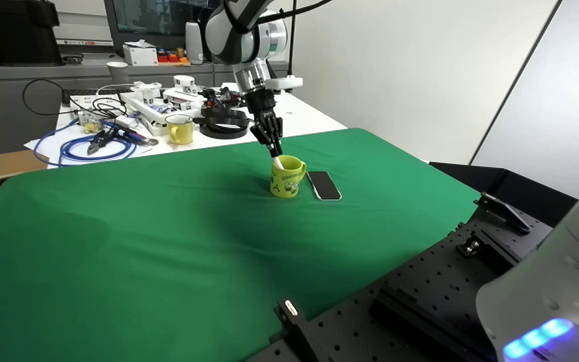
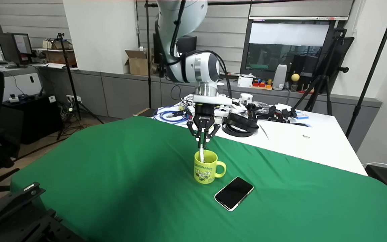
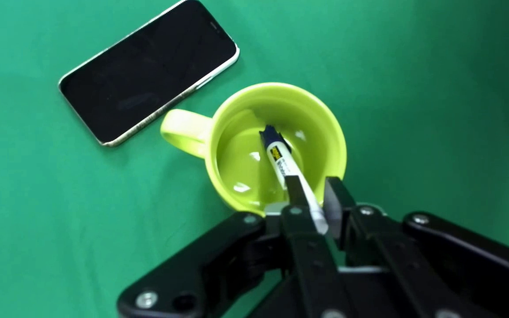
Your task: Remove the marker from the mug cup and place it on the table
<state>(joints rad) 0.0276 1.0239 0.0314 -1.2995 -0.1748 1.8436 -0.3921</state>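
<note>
1. In the wrist view, leftmost: phone (image 3: pixel 148 75), lying flat just beside the mug (image 3: pixel 237 159), on its handle side.
2. Mug, standing upright; judged as hard and easy to chip, so better not to knock.
3. Marker (image 3: pixel 283 162), leaning inside the mug, dark end down, white end sticking out above the rim. Probably light and stiff, with a smooth, somewhat slippery body. Best to take hold across the white part above the mug, then to lift along the lean, without scraping the rim.
4. Gripper (image 3: pixel 313 181), over the rim of the mug: only a narrow gap between the fingers, with the white end in between. Firm clamping on the marker: not possible to tell.
5. Green table (image 3: pixel 435 110), right of the mug: suitable for laying the marker down.
</note>
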